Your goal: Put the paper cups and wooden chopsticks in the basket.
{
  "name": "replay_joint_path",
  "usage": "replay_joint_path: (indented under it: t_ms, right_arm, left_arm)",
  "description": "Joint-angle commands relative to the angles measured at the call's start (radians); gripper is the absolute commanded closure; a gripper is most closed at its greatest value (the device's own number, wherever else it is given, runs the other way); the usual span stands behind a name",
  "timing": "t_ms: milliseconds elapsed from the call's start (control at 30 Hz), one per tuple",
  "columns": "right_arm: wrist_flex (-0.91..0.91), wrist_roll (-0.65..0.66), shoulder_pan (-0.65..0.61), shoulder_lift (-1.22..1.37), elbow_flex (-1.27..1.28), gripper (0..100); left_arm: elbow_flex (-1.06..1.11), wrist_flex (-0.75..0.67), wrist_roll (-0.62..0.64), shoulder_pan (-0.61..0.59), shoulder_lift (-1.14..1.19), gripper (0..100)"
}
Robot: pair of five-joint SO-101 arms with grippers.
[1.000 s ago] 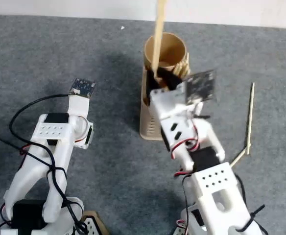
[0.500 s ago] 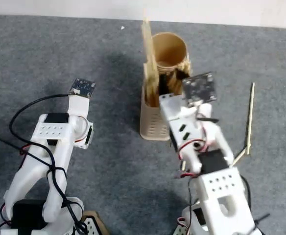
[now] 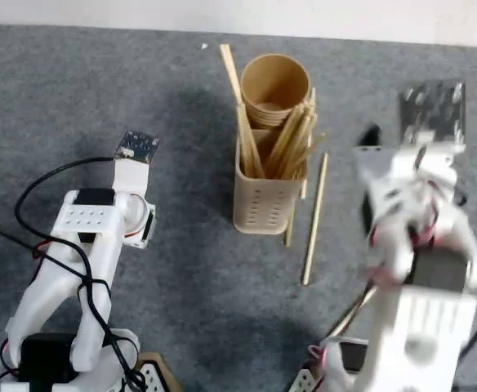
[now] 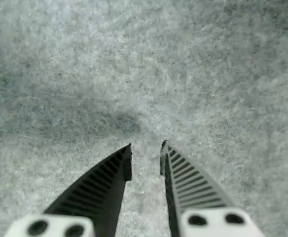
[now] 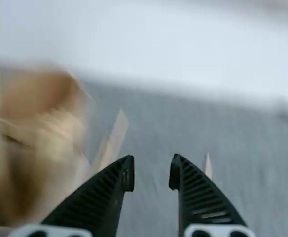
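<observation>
My left gripper [image 4: 145,159] hangs tips-down over bare grey carpet [image 4: 218,69]. Its jaws are parted by a narrow gap with nothing between them. In the high view the left arm [image 3: 91,237] sits well apart from the basket [image 3: 259,211], off to its left.

The basket stands upright near the middle of the carpet. The paper cups [image 3: 275,82] are stacked in its far end, mouths up. A bundle of wooden chopsticks [image 3: 291,145] leans inside against the cups, with one longer pair sticking out toward the far left.

My right gripper [image 5: 151,173] also has its jaws a little apart and holds nothing. In its wrist view a tan smear that I take for the basket and cups sits off to one side, not touching the fingers. It is too blurred to tell details.

The right arm [image 3: 414,220] is to the right of the basket. One loose chopstick [image 3: 314,219] lies flat on the carpet between them, just beside the basket wall. Another stick end [image 3: 354,310] shows by the right arm's base, partly hidden.
</observation>
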Motion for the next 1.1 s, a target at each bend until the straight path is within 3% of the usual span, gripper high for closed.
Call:
replay_joint_path:
  t_ms: [0, 300, 500, 767, 900, 1067]
  right_arm:
    - [0.01, 0.011, 0.07, 0.185, 0.059, 86.6]
    - [-0.277, 0.006, -0.128, 0.521, 0.328, 86.1]
    - [-0.378, 0.006, -0.234, 0.611, 0.397, 75.9]
    - [-0.361, 0.006, -0.22, 0.734, 0.39, 77.2]
    - [-0.351, 0.009, -0.154, 0.733, 0.389, 99.5]
    - [-0.348, 0.043, -0.008, 0.733, 0.334, 99.6]
  left_arm:
    - [-0.002, -0.008, 0.005, 0.015, -0.022, 88]
    - [-0.002, -0.009, 0.005, 0.015, -0.022, 88]
    - [-0.002, -0.009, 0.005, 0.013, -0.022, 88]
    - [-0.002, -0.008, 0.005, 0.013, -0.022, 88]
    - [-0.002, -0.006, 0.005, 0.012, -0.022, 88]
    - [-0.002, -0.008, 0.005, 0.013, -0.022, 88]
